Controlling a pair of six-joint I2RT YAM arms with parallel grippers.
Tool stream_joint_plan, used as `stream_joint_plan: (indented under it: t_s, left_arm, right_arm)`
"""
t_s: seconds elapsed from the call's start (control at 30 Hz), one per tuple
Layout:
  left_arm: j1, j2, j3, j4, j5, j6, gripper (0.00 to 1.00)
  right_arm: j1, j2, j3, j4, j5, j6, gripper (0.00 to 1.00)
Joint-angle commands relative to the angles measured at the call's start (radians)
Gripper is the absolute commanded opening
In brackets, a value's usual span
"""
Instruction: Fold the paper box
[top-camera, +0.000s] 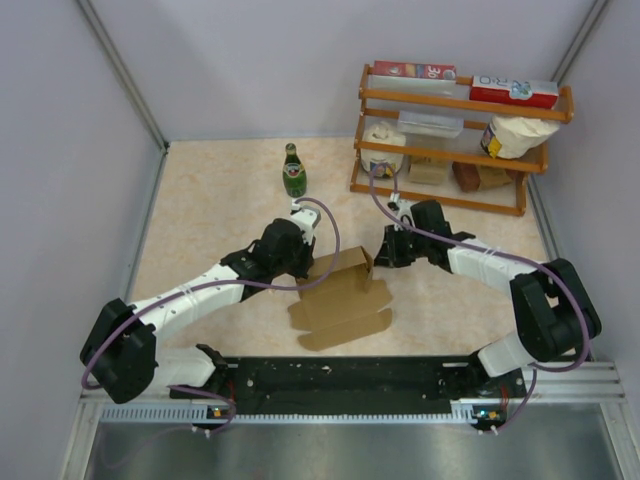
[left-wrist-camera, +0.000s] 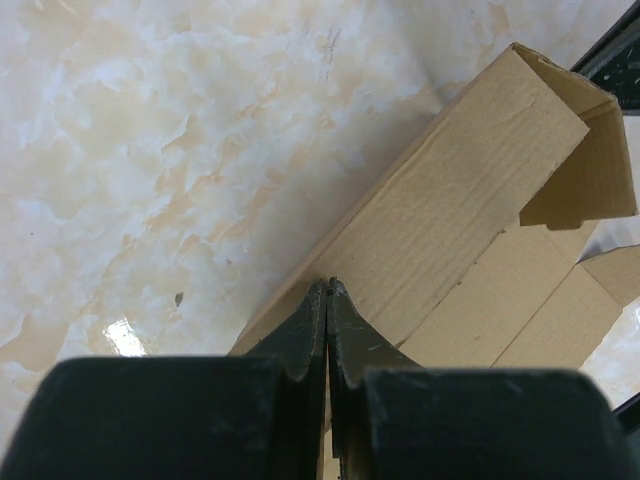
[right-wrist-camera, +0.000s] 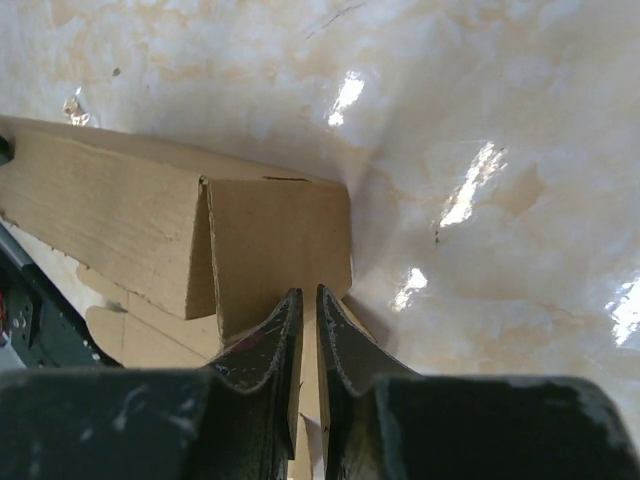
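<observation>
The paper box (top-camera: 345, 300) is plain brown cardboard, partly folded, in the middle of the table. Its far long wall stands up and the rest lies flat towards the arms. My left gripper (top-camera: 314, 264) is at the wall's left end. In the left wrist view it (left-wrist-camera: 329, 288) is shut, with its tips against the upright wall (left-wrist-camera: 450, 200). My right gripper (top-camera: 380, 258) is at the box's right end. In the right wrist view its fingers (right-wrist-camera: 309, 295) are nearly shut in front of the raised end flap (right-wrist-camera: 280, 240), with nothing held in the narrow gap.
A green glass bottle (top-camera: 293, 172) stands behind the box. A wooden rack (top-camera: 455, 135) at the back right holds printed cartons, bags and small boxes. Grey walls close in the marble-patterned table on the left, right and back.
</observation>
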Motion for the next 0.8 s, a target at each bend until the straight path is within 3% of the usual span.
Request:
stream_joint_plan:
  t_s: [0.0, 0.43, 0.77]
  left_arm:
    - [0.001, 0.002, -0.002, 0.031, 0.013, -0.01, 0.0]
    - [0.001, 0.004, 0.001, 0.027, 0.023, -0.006, 0.0]
    - [0.003, 0.012, 0.001, 0.035, 0.036, -0.006, 0.0]
  right_arm:
    - [0.01, -0.008, -0.036, 0.079, -0.079, -0.035, 0.11]
    - [0.05, -0.022, -0.085, 0.154, -0.102, -0.1, 0.3]
    - [0.06, -0.008, -0.113, 0.277, -0.121, -0.123, 0.36]
